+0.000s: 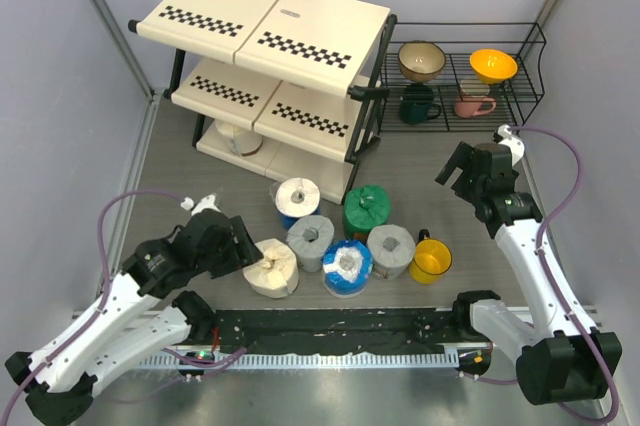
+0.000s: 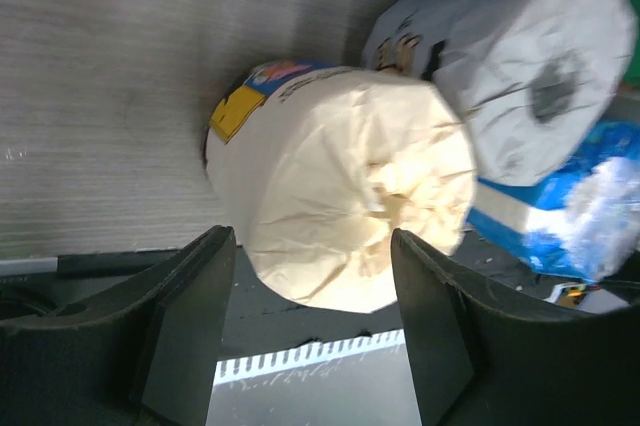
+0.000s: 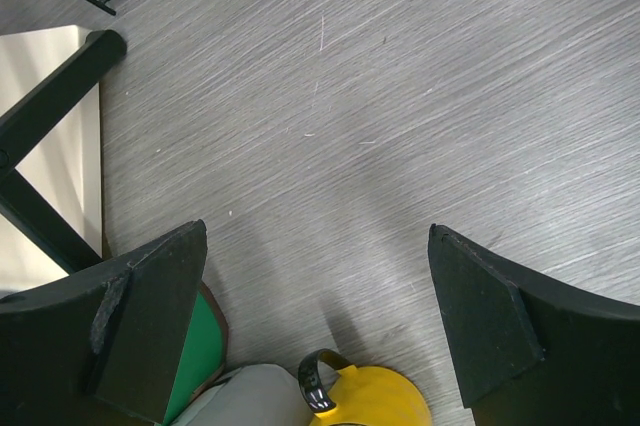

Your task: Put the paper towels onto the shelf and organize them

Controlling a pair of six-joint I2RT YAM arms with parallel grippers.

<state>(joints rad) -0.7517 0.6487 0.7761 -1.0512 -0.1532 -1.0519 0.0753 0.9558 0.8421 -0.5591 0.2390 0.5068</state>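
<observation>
A cream paper towel [image 1: 272, 268] lies tilted at the front left of the cluster, its twisted top toward my left gripper [image 1: 248, 249]. In the left wrist view that cream roll [image 2: 350, 186] sits between the fingertips [image 2: 200, 296], which are part open at its near end. Beside it are two grey rolls [image 1: 311, 242] [image 1: 391, 251], a blue-and-white roll [image 1: 347, 267], a second one with a white top [image 1: 297, 198] and a green roll [image 1: 367, 210]. The shelf [image 1: 262, 21] holds another cream roll [image 1: 240, 138] on its bottom tier. My right gripper [image 1: 457, 172] hangs open over bare table.
A yellow mug [image 1: 432, 260] stands right of the grey roll; its handle [image 3: 320, 386] shows below my right gripper [image 3: 318, 231]. A black wire rack [image 1: 465, 81] with bowls and mugs stands at the back right. The shelf's black leg [image 3: 50, 106] is at left.
</observation>
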